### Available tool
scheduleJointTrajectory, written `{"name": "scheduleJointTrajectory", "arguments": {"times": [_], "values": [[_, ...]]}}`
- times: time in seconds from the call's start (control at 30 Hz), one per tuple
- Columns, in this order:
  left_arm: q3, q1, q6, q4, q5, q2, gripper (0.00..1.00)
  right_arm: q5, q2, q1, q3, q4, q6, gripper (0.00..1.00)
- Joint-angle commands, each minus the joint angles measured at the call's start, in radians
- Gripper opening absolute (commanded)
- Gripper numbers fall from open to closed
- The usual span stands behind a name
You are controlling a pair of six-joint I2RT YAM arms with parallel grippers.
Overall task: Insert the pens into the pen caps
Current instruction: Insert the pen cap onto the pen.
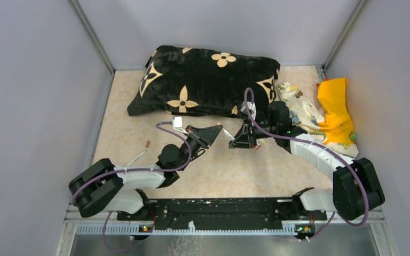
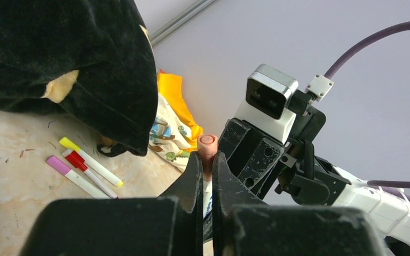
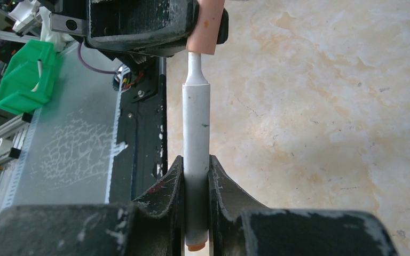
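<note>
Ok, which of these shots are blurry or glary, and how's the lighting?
Top external: even, soft light, no harsh glare, but the black cushion loses detail. Left wrist: the left gripper is dark and soft up close; the pink cap and the loose pens are sharp. Right wrist: the white pen is crisp, the right gripper blurred at the bottom edge.
</note>
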Motion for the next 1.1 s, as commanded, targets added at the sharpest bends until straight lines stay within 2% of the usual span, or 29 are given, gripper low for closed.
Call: {"name": "scheduleJointTrajectory", "arguments": {"times": [0.0,0.27,0.43,0.67,0.83,0.93,1.07], "values": [[0.016,-0.013,-0.017,0.074,0.008,0.030,0.00,-0.006,-0.001,0.011,0.024,0.065,0.041,0.00],[0.022,-0.026,0.002,0.095,0.032,0.060,0.00,-0.013,0.008,0.009,0.022,0.103,0.100,0.00],[0.002,-0.043,0.023,0.166,0.054,0.109,0.00,-0.061,0.016,-0.008,-0.004,0.236,0.236,0.00],[0.013,-0.064,0.062,0.246,0.157,0.198,0.00,-0.111,0.014,-0.021,-0.020,0.324,0.307,0.00],[-0.001,-0.073,0.057,0.312,0.195,0.233,0.00,-0.125,0.009,-0.038,-0.022,0.339,0.302,0.00],[-0.013,-0.073,0.054,0.316,0.185,0.215,0.00,-0.121,-0.002,-0.040,-0.017,0.293,0.250,0.00],[-0.010,-0.072,0.062,0.248,0.174,0.152,0.12,-0.123,-0.009,-0.040,-0.013,0.253,0.196,0.00]]}}
